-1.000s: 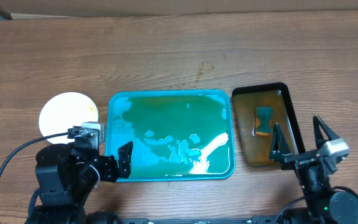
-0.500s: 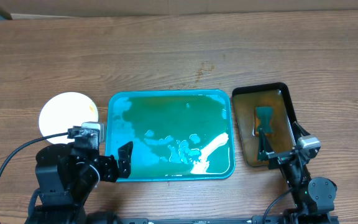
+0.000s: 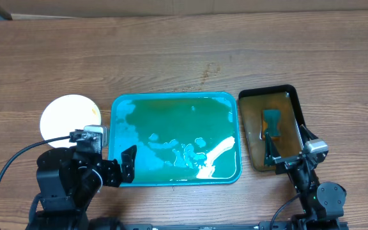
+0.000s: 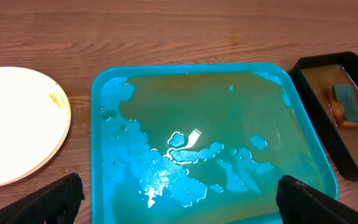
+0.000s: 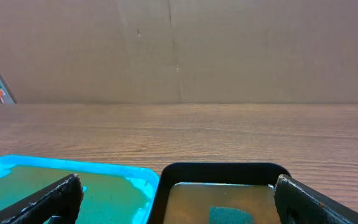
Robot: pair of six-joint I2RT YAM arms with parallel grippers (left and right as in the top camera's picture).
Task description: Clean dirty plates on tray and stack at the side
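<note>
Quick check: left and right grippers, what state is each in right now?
Left gripper: open, holding nothing.
Right gripper: open, holding nothing.

Wood-grain surface carrying three things in a row across the lower half of the overhead frame.

The brown surface [image 3: 171, 57] has its grain running left to right, with a few small dark specks just right of upper centre. A round white plate [image 3: 68, 116] lies at lower left. Just to its right is the large teal tray [image 3: 171, 96], a narrow strip of wood showing between them. At lower right a smaller black tray [image 3: 297, 105] lies beside the teal tray, almost touching it at the upper corner and turned slightly askew. Cardboard [image 3: 171, 6] borders the surface along the top of the frame.
</note>
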